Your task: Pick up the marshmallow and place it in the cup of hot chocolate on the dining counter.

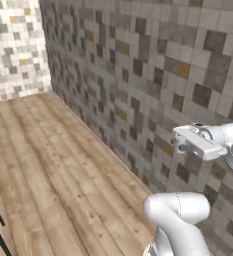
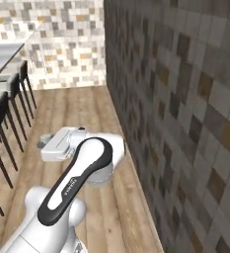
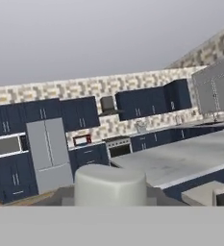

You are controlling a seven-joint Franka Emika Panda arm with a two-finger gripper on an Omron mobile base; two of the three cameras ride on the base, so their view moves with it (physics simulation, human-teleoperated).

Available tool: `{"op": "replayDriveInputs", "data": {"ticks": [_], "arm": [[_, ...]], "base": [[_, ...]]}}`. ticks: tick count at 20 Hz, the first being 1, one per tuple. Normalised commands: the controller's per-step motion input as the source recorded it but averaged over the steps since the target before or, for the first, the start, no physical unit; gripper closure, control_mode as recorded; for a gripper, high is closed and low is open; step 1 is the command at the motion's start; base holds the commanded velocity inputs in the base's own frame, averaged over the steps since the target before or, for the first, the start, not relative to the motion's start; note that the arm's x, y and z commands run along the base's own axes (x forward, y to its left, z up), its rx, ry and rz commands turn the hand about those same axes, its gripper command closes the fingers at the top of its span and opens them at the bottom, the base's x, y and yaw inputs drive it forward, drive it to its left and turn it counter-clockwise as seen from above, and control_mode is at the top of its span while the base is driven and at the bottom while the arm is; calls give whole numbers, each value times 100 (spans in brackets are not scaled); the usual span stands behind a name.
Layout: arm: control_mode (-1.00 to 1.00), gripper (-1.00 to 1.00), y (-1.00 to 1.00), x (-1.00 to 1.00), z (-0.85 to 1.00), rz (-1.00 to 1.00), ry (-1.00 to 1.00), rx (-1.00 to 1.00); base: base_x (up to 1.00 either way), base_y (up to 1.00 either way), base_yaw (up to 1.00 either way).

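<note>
The marshmallow and the cup of hot chocolate are out of view. The dining counter (image 3: 180,158) is a pale marble slab on a navy base, off to the right in the hand view; its edge (image 2: 0,52) also shows at the top left of the right base view. My gripper (image 1: 178,144) is held in the air beside the tiled wall, well above the wooden floor, and its hand (image 2: 45,142) points away from the wall toward the stools. Its fingers are too small and blurred to tell how they stand.
A grey-brown tiled wall (image 1: 153,70) runs close along my right side. Dark stools (image 2: 3,108) line the counter on the left. Far off in the hand view are navy cabinets, a steel fridge (image 3: 48,153) and a red microwave (image 3: 82,140).
</note>
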Motion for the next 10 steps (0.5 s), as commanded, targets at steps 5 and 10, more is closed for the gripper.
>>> {"op": "replayDriveInputs", "data": {"ticks": [5, 10], "arm": [[100, 100, 0, 0, 0, 0, 0, 0], [100, 100, 0, 0, 0, 0, 0, 0]], "base": [[100, -33, 48], [100, -47, 47]]}}
